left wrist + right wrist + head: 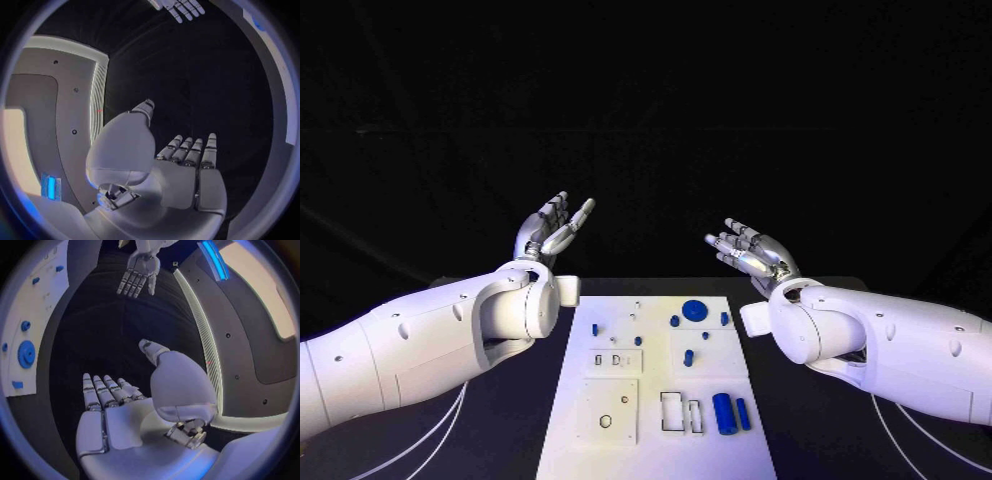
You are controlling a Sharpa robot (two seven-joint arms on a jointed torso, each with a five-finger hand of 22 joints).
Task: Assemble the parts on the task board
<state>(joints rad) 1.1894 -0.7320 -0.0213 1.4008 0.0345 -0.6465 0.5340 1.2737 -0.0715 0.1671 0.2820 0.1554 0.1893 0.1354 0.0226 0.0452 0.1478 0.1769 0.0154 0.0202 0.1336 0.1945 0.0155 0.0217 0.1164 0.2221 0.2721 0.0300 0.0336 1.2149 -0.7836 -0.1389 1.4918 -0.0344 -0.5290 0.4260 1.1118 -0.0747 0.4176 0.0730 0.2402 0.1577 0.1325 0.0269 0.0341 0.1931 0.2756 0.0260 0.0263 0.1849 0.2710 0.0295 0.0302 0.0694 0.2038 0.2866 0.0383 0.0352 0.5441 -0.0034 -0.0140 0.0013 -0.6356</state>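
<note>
left hand (554, 228) raised past bench far edge, fingers spread, holding nothing | right hand (751, 250) likewise | task board (610, 445) mid-bench, near edge, blue parts (723, 412) lying loose | advice: lower one hand slowly, pinch one part squarely.

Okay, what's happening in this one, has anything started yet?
Nothing is being handled. The left hand and right hand are both raised above the far end of the table, palms facing inward, fingers apart and holding nothing. The task board lies between the arms with the blue parts on it untouched: a round disc near the far end, a cylinder near the front, small pieces in between. Assembly looks not yet begun.
</note>
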